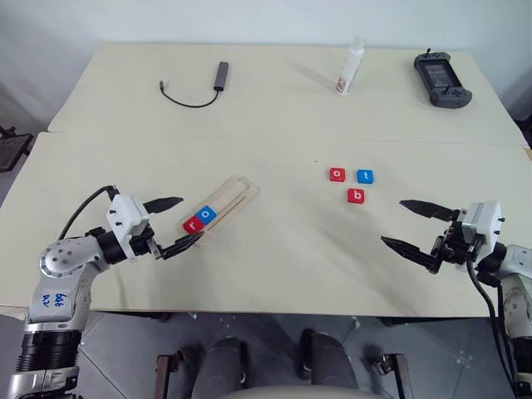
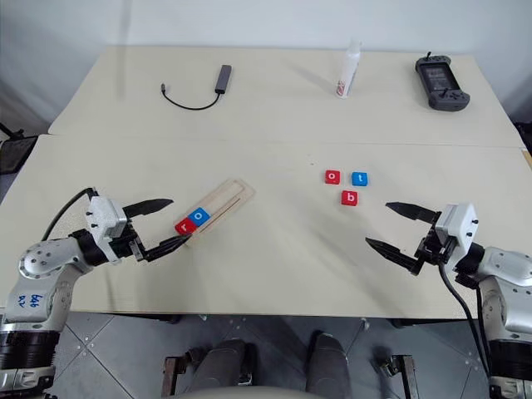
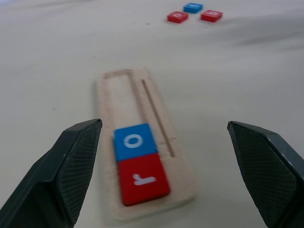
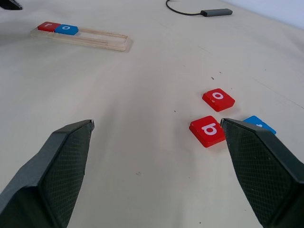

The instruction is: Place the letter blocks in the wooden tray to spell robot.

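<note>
1. Presently, two of five letters are seated: the red square r block [image 1: 192, 224] and the blue square o block [image 1: 208, 214] are seen side by side at the near end of the long pale wooden tray [image 1: 237, 189], which lies slanted on the beige table [image 1: 283, 249].
2. Three tiles are left loose, well apart from the tray: a red o block [image 1: 336, 174], a blue t block [image 1: 365, 176] and a red b block [image 1: 356, 196], clustered close together.
3. The left gripper [image 1: 177, 223] is held at the tray's near end, jaws spread wide, nothing gripped.
4. The right gripper [image 1: 412, 226] is poised near the loose tiles, jaws fully apart, empty.
5. Judged step: the b is due next. A pinch on the red b block by the right gripper is called for, without disturbing its neighbours.
</note>
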Tool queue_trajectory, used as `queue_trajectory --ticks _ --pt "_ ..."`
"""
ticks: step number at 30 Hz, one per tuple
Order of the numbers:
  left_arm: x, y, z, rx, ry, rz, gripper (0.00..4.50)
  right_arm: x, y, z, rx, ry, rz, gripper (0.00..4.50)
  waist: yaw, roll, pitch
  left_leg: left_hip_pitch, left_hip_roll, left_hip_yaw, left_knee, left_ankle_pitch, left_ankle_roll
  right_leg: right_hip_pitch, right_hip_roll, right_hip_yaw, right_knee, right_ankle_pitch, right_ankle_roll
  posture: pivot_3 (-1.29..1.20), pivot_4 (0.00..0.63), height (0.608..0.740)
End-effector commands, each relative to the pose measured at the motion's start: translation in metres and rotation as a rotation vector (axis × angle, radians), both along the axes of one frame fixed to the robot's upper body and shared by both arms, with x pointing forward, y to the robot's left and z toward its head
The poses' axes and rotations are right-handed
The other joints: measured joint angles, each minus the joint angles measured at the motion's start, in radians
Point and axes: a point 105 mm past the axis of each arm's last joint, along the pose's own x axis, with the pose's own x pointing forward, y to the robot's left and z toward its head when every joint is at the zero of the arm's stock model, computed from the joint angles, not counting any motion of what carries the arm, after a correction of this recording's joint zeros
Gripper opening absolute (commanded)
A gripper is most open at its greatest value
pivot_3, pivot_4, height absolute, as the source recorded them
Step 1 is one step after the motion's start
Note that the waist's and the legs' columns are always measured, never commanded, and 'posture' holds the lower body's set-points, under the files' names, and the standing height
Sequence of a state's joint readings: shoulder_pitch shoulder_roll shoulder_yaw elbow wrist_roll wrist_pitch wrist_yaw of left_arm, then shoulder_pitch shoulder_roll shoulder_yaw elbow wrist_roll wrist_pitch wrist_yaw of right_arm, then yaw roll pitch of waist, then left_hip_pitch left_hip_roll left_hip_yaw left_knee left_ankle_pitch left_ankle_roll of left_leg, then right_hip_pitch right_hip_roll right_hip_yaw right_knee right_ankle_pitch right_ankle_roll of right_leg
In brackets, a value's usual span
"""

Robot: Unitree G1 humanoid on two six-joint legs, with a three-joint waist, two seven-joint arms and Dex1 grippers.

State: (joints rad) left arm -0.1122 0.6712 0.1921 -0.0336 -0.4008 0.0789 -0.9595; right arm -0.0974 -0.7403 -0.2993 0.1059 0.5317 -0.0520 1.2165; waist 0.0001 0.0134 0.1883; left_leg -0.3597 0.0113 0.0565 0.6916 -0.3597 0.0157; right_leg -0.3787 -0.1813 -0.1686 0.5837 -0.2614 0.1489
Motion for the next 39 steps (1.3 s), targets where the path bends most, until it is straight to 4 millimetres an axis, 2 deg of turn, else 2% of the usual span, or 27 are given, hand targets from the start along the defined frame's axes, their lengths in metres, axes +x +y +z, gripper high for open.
queue_trajectory --ticks 1,5,8,12,16,18,20,22,24,27,31,39 --pt "-0.002 0.001 0.008 0.011 -0.036 0.011 4.50 0.001 0.002 0.009 0.010 -0.027 0.030 4.48 0.000 0.000 0.000 0.000 0.000 0.000 0.000 0.000 0.000 0.000 0.000 0.001 0.000 0.000 0.000 0.00 0.150 0.740" --pt "-0.005 0.019 0.009 -0.041 -0.055 0.116 4.50 0.006 0.018 0.012 0.036 -0.029 0.097 4.48 -0.001 0.000 0.000 0.003 0.001 0.003 -0.001 0.000 0.000 0.000 0.001 0.004 0.000 0.000 0.000 0.00 0.150 0.740" --pt "-0.012 0.039 0.006 -0.071 -0.053 0.216 4.50 0.007 0.042 0.016 0.063 -0.022 0.199 4.48 -0.006 0.000 0.000 0.006 0.002 0.005 -0.004 -0.001 0.000 -0.001 0.002 0.008 0.000 0.000 0.000 0.00 0.150 0.740" --pt "-0.032 0.064 -0.004 -0.102 -0.056 0.343 4.50 0.006 0.081 0.024 0.100 -0.025 0.353 4.48 -0.006 0.000 0.000 0.006 0.003 0.005 -0.005 -0.001 -0.001 -0.004 0.002 0.011 0.001 0.000 0.000 0.00 0.150 0.740" --pt "-0.054 0.083 -0.028 -0.084 0.032 0.418 4.50 0.002 0.109 0.031 0.130 -0.024 0.463 4.48 0.003 0.000 0.000 0.005 0.002 0.006 -0.005 -0.001 0.000 -0.005 0.002 0.011 0.001 0.000 0.000 0.00 0.150 0.740" --pt "-0.060 0.087 -0.035 -0.089 0.054 0.438 4.50 0.000 0.118 0.032 0.130 -0.018 0.504 4.48 0.005 0.000 0.000 0.005 0.002 0.006 -0.005 -0.002 0.000 -0.005 0.001 0.011 0.001 0.000 0.000 0.00 0.150 0.740" --pt "-0.063 0.083 -0.038 -0.100 0.068 0.422 4.50 -0.001 0.120 0.032 0.126 -0.012 0.517 4.48 0.009 -0.001 0.000 0.005 0.002 0.006 -0.005 -0.003 0.000 -0.006 0.001 0.011 0.001 0.000 0.000 0.00 0.150 0.740" --pt "-0.061 0.070 -0.034 -0.123 0.075 0.382 4.50 0.000 0.119 0.030 0.114 -0.003 0.518 4.48 0.012 -0.001 0.000 0.004 0.002 0.006 -0.005 -0.004 0.001 -0.007 0.001 0.011 0.001 0.000 0.000 0.00 0.150 0.740" --pt "-0.053 0.056 -0.028 -0.148 0.067 0.353 4.50 0.001 0.116 0.029 0.102 -0.001 0.506 4.48 0.017 -0.001 0.000 0.003 0.002 0.007 -0.005 -0.004 0.001 -0.008 0.001 0.012 0.001 0.000 0.000 0.00 0.150 0.740" --pt "-0.043 0.044 -0.023 -0.168 0.063 0.338 4.50 0.002 0.112 0.030 0.094 -0.002 0.493 4.48 0.021 -0.001 0.000 0.003 0.002 0.008 -0.005 -0.004 0.001 -0.010 0.002 0.013 0.001 0.000 0.000 0.00 0.150 0.740" --pt "-0.021 0.022 -0.027 -0.107 0.049 0.300 4.50 0.001 0.108 0.031 0.083 0.000 0.473 4.48 0.020 -0.001 0.000 0.002 0.002 0.011 -0.005 -0.004 0.001 -0.012 0.002 0.013 0.002 0.000 0.000 0.00 0.150 0.740" --pt "0.006 0.012 -0.040 -0.049 0.079 0.316 4.50 -0.001 0.104 0.030 0.082 0.005 0.440 4.48 0.020 -0.001 0.000 0.001 0.003 0.018 -0.005 -0.004 0.000 -0.013 0.003 0.013 0.002 0.000 0.000 0.00 0.150 0.740"
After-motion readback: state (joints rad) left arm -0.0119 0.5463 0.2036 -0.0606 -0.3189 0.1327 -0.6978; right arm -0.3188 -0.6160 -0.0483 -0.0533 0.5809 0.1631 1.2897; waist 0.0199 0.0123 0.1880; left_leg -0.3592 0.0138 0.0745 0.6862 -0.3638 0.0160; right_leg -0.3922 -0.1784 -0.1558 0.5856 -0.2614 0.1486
